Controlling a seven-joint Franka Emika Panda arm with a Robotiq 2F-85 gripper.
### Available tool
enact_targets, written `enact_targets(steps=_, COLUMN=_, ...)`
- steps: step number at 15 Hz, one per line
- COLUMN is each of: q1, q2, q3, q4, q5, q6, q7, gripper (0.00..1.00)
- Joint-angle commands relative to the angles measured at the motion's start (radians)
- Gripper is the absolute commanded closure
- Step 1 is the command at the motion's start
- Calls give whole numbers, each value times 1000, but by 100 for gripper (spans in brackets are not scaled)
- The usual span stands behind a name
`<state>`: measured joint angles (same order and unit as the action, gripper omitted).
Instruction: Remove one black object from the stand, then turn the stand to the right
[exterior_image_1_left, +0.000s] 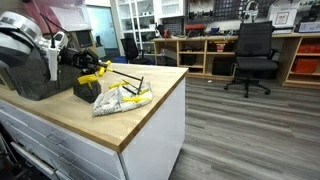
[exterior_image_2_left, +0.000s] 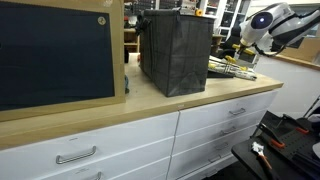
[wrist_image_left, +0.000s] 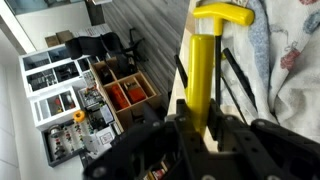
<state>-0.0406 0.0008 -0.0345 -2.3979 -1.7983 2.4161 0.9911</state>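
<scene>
The stand (exterior_image_1_left: 87, 90) is a small black wedge on the wooden counter, between the mesh basket and a patterned cloth. My gripper (exterior_image_1_left: 82, 62) hangs just above it. In the wrist view my gripper (wrist_image_left: 200, 128) is shut on a yellow T-handled piece (wrist_image_left: 203, 70), with its crossbar between the fingers. The piece shows as a yellow streak over the stand in an exterior view (exterior_image_1_left: 97, 71). Thin black rods (wrist_image_left: 232, 85) lie beside it. In an exterior view the arm (exterior_image_2_left: 265, 25) is above yellow-and-black items (exterior_image_2_left: 232, 63); the basket hides most of the stand there.
A large dark mesh basket (exterior_image_1_left: 30, 75) (exterior_image_2_left: 175, 50) stands close beside the stand. A patterned cloth with yellow and black items (exterior_image_1_left: 122, 97) (wrist_image_left: 295, 60) lies on the other side. The counter edge (exterior_image_1_left: 150, 125) is near. An office chair (exterior_image_1_left: 252, 55) stands on the floor.
</scene>
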Motion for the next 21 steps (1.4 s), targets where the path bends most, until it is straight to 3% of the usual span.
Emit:
enact_targets(steps=1, q1=6, q2=-35, q3=3, q4=-34, q5=-71, q6=23, q7=20, gripper=52)
enact_targets(steps=2, q1=7, q2=-39, q3=1, q4=-40, q5=-73, q6=32, q7=18, gripper=51)
enact_targets(steps=9, q1=8, q2=-76, q3=-2, q4=-65, q5=12, q6=56, q7=-26, gripper=1)
enact_targets(steps=15, q1=14, q2=-125, q3=-6, q4=-68, q5=261, q6=84, q7=-123, gripper=0)
enact_targets(steps=21, q1=30, q2=-133, q3=-15, q4=-39, q5=804, q6=69, q7=-327, gripper=0)
